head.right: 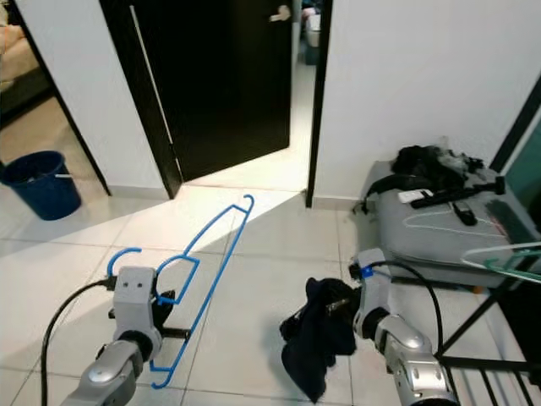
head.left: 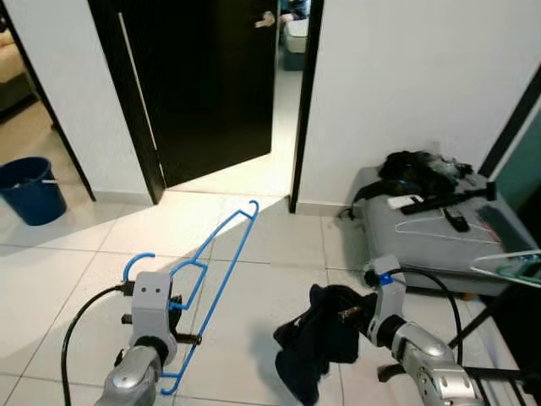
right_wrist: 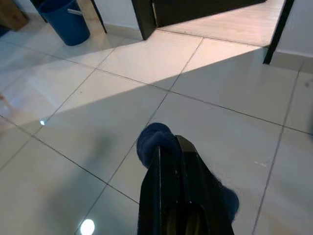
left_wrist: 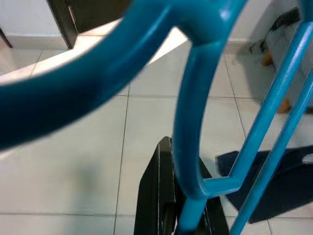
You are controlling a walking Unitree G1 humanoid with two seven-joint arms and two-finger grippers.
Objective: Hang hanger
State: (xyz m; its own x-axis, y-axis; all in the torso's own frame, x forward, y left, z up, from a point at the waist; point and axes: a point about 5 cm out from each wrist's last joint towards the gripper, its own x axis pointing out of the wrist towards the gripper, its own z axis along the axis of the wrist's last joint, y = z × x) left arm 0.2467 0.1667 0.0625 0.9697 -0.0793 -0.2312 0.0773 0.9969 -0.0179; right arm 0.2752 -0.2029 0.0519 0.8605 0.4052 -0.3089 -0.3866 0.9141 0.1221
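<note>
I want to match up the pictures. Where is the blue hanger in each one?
Left eye view: blue hanger at lower left, held by the left end effector.
Right eye view: lower left again.
Left wrist view: very close, its bars cross the picture.
Right wrist view: not in it.
Shared landmark: the dark cloth, beside the hanger in both eye views and behind its bars in the left wrist view.
</note>
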